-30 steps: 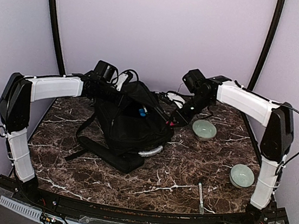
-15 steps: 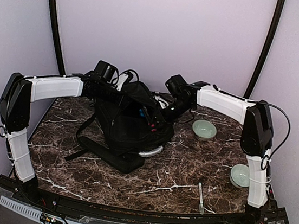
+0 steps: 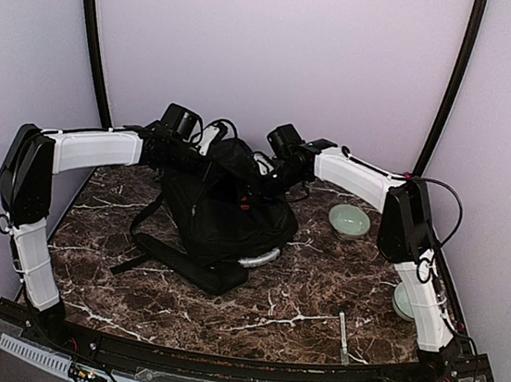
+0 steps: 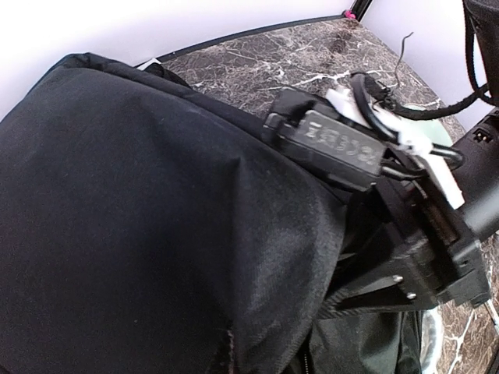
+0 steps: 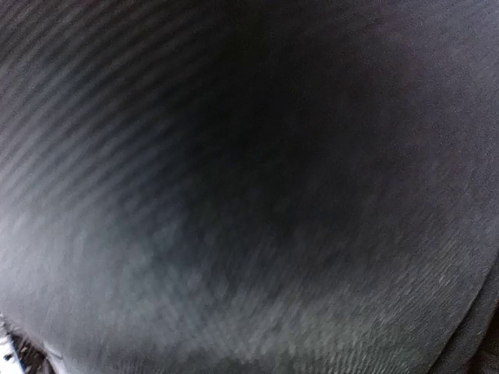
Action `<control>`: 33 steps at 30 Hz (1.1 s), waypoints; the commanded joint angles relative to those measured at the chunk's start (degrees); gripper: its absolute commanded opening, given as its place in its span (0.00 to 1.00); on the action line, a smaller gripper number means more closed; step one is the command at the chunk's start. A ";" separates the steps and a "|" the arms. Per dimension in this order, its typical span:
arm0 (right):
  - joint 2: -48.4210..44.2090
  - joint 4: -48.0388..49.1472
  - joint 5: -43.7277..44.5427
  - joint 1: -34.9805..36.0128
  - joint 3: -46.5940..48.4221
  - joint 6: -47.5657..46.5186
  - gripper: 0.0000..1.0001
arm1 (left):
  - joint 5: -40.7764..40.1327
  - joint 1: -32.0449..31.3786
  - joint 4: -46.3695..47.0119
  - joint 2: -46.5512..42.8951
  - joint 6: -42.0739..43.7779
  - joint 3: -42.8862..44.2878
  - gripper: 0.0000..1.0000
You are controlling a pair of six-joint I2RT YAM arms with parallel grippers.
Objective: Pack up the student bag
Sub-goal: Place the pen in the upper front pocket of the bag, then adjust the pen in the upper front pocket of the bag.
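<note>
- Top external view, task item: the student bag [image 3: 219, 219] lies at the centre-far part of the surface [image 3: 297, 308], straps trailing toward the near left.
- Top external view, left tool [image 3: 212, 153]: at the bag's far upper edge and closed down narrow. Whether cloth is pinched between the fingers cannot be told.
- Top external view, right tool [image 3: 258, 184]: reaching from the right onto the bag's upper right part. Its fingers are lost against the black cloth, so its gap and any load cannot be told.
- Top external view, other stock: a pale green bowl [image 3: 350, 221] right of the bag, a second bowl [image 3: 402, 302] near right and partly behind the right arm, and a slim stick [image 3: 343, 337] near the front edge.
- Left wrist view: black bag cloth [image 4: 156, 218] fills the left, with the right arm's wrist block [image 4: 335, 144] and its cables just beside it and marble [image 4: 304, 54] beyond.
- Right wrist view: blurred black weave [image 5: 249, 187] only, very close to the lens.
- Step in hand, judged: the left side steadies the bag's top while the right works at the opening.
- Handling note: the left should keep the top raised and steady. The right should go slowly along the opening, keep its cables off the cloth, and let go of any load only well inside.
</note>
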 commanded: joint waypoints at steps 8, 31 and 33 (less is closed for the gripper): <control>1.14 5.32 9.30 0.63 5.40 -8.14 0.44 | 5.27 -1.32 1.46 -2.32 -0.57 2.87 0.04; -17.33 5.99 2.34 0.81 -20.17 -30.86 0.02 | 5.14 -1.33 1.64 -3.05 -0.51 2.69 0.04; -16.27 5.81 2.50 0.89 -20.01 -31.39 0.01 | 5.08 -1.31 1.60 -3.14 -0.45 2.72 0.04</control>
